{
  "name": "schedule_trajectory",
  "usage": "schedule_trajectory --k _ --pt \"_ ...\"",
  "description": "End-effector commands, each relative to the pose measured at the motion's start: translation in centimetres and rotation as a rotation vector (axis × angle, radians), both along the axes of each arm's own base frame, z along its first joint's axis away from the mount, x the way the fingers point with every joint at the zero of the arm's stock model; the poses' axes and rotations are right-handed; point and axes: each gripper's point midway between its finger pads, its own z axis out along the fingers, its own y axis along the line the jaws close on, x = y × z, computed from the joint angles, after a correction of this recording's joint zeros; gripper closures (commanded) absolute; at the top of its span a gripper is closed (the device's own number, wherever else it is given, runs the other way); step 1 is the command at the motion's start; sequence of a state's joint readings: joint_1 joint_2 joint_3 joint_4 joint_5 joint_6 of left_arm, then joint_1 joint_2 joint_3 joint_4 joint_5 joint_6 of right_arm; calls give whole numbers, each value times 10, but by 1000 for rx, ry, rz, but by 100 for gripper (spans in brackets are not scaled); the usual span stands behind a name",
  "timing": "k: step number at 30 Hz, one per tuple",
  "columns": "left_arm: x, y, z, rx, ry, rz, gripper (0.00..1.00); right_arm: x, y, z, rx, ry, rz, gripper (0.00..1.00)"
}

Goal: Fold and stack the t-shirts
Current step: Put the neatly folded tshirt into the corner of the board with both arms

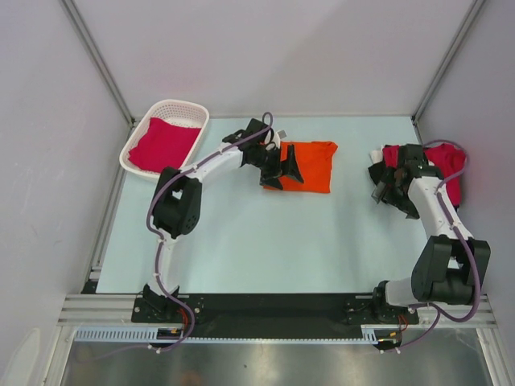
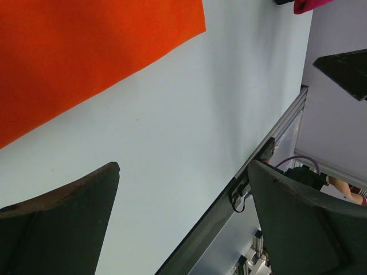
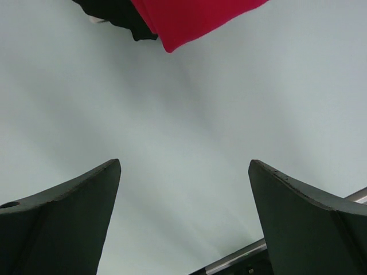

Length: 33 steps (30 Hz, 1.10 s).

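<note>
A folded bright orange t-shirt [image 1: 312,166] lies flat at the back middle of the table. My left gripper [image 1: 282,175] hovers over its left edge, open and empty. In the left wrist view the orange t-shirt [image 2: 86,51] fills the upper left, beyond my left gripper [image 2: 183,166], which has only bare table between its fingers. A crimson t-shirt [image 1: 447,164] lies bunched at the back right, partly under my right arm. My right gripper [image 1: 385,193] hangs open just left of it. In the right wrist view the crimson t-shirt [image 3: 195,17] shows as a corner past my right gripper [image 3: 183,163]. Another crimson t-shirt [image 1: 162,143] rests in the basket.
The white lattice basket [image 1: 179,105] stands at the back left corner. Grey walls close in the table on three sides. A metal rail [image 2: 258,163] edges the table in the left wrist view, and the rail [image 3: 241,255] also shows low in the right wrist view.
</note>
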<state>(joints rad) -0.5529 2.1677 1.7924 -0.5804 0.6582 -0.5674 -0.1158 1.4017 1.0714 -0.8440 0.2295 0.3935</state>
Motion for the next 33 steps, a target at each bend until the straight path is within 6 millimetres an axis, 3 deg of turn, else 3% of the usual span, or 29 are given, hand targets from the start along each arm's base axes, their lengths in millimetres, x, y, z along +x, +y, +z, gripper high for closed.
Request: schedule_trajectory --k 1,6,7,9,10,11,13,14,16,17,18,21,26,33 --pt "0 3 41 -58 -99 -31 0 18 -12 40 -92 -101 -18 0" --pt "0 4 42 -64 -99 -39 0 31 -12 52 -257 -111 78 0" --pt "0 4 41 -61 -103 -43 0 39 6 54 -288 -122 140 0" --pt "-1 7 38 -54 -95 -46 0 50 6 50 -395 -74 169 0" --pt "-2 9 38 -48 -101 -49 0 56 15 46 -421 -50 201 0" --pt "-3 11 37 -42 -98 -51 0 62 17 32 -465 12 218 0" --pt "-5 16 35 -31 -106 -54 0 78 24 31 -518 41 235 0" --pt "-6 19 34 -24 -104 -51 0 86 32 17 -576 90 268 0" --pt "-10 25 31 -20 -95 -54 0 103 40 24 -637 82 279 0" --pt "-10 27 29 -17 -91 -51 1 110 42 11 -661 125 290 0" --pt "-13 31 25 -11 -83 -53 0 118 44 16 -676 121 287 0" --pt "-13 37 25 -9 -84 -46 0 128 39 -2 -745 210 293 0" --pt "-11 44 24 -9 -81 -46 0 149 25 1 -903 262 287 0" --pt "-5 50 21 -14 -69 -38 0 151 -2 -23 -942 382 273 0"
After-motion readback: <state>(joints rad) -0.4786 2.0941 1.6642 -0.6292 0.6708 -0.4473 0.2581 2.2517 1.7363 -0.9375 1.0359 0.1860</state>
